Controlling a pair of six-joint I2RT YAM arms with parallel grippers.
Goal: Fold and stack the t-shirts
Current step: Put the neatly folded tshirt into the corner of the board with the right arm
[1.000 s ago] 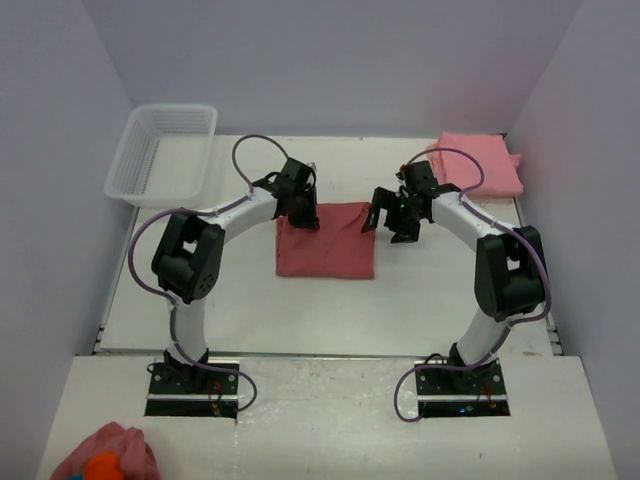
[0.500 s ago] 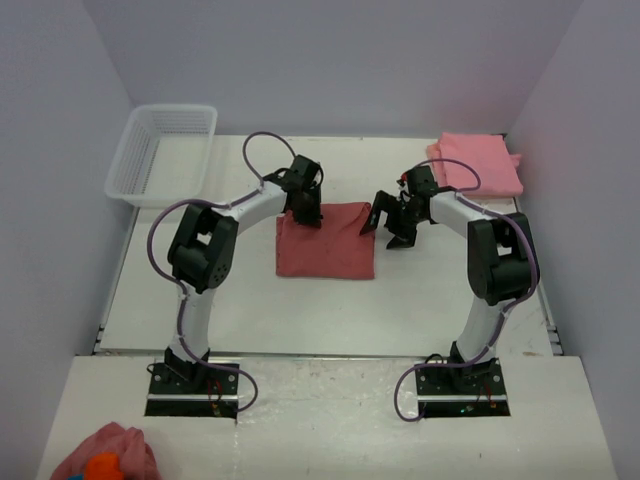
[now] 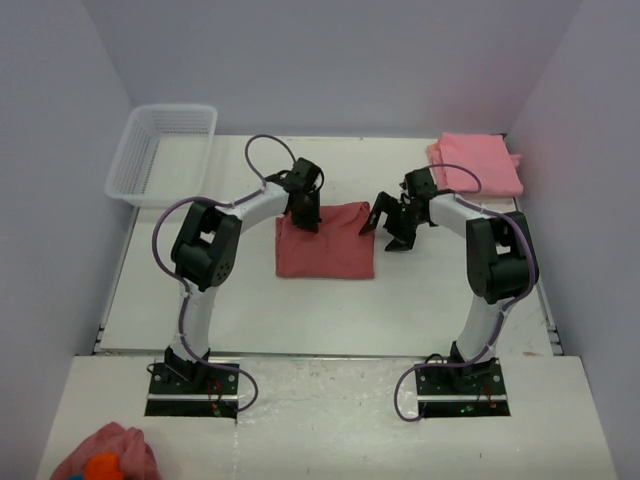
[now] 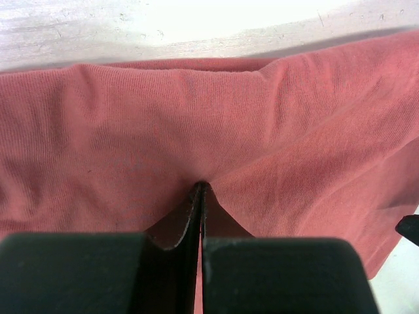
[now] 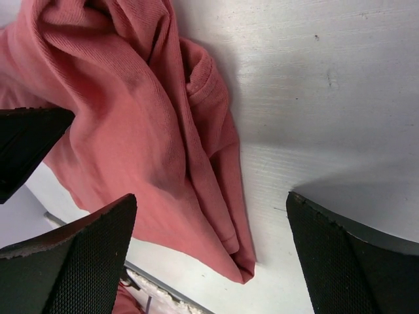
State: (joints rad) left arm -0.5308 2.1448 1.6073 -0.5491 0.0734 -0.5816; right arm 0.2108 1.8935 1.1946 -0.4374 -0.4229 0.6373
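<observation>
A dusty red t-shirt (image 3: pixel 326 245), folded into a rectangle, lies flat in the middle of the table. My left gripper (image 3: pixel 306 216) is at its far left corner. In the left wrist view its jaws (image 4: pixel 201 187) are shut, and the red fabric (image 4: pixel 196 111) puckers into their tips. My right gripper (image 3: pixel 388 226) hovers open just off the shirt's right edge. In the right wrist view the shirt's folded corner (image 5: pixel 170 144) lies between the wide-apart fingers (image 5: pixel 78 255). A lighter pink folded t-shirt (image 3: pixel 478 164) rests at the back right.
A white mesh basket (image 3: pixel 160 150) stands at the back left corner. A pink cloth lump with an orange patch (image 3: pixel 105 458) lies off the table at the front left. Walls close in on both sides.
The left arm's elbow has swung right while its gripper stayed on the shirt's corner. The right arm has folded in, its gripper edging slightly toward the shirt. The shirt lies as before.
</observation>
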